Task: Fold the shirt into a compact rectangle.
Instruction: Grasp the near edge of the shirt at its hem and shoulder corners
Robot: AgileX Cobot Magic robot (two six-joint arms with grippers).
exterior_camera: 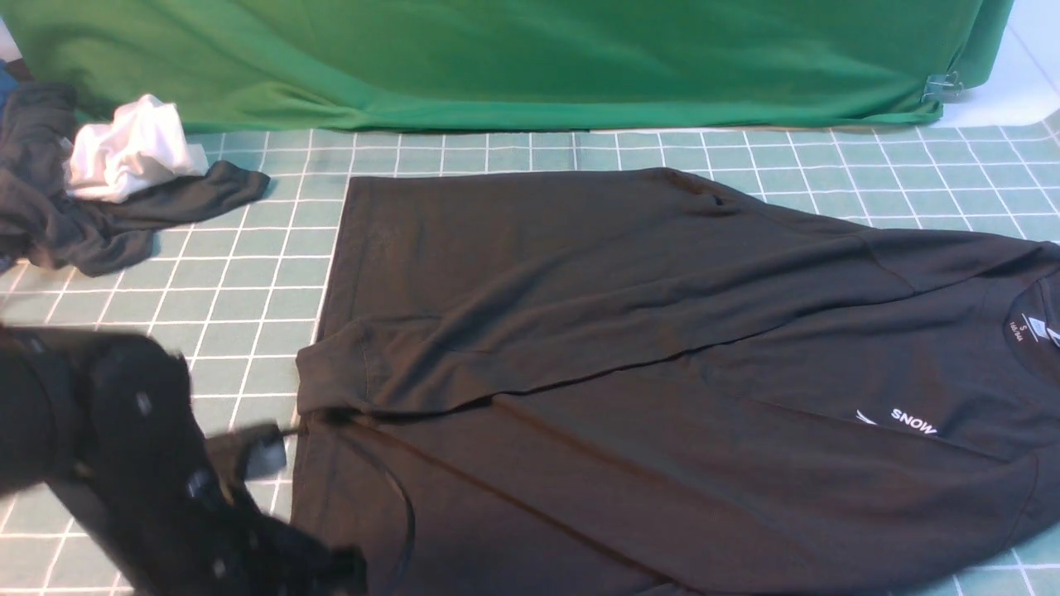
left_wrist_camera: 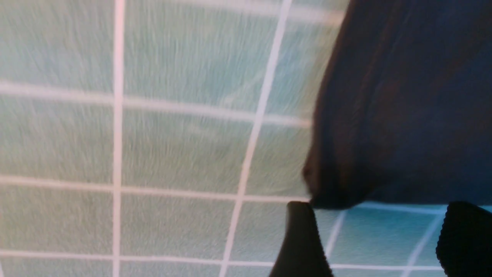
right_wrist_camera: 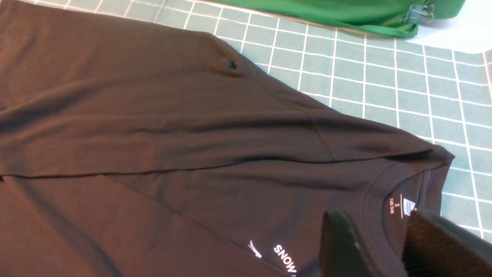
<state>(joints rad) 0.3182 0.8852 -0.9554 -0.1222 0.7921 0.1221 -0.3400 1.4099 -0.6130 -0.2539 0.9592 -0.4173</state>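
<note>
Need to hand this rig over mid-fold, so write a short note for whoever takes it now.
Left pincer: open, empty, just off the shirt's near edge, over the mat.
Right pincer: open, empty, above the collar.
Shirt: flat on the mat, print up, collar to the right, hem to the left.
Done: near sleeve folded in, far sleeve laid across the body, cuff near the hem.
Left: fold the length into a compact rectangle.
</note>
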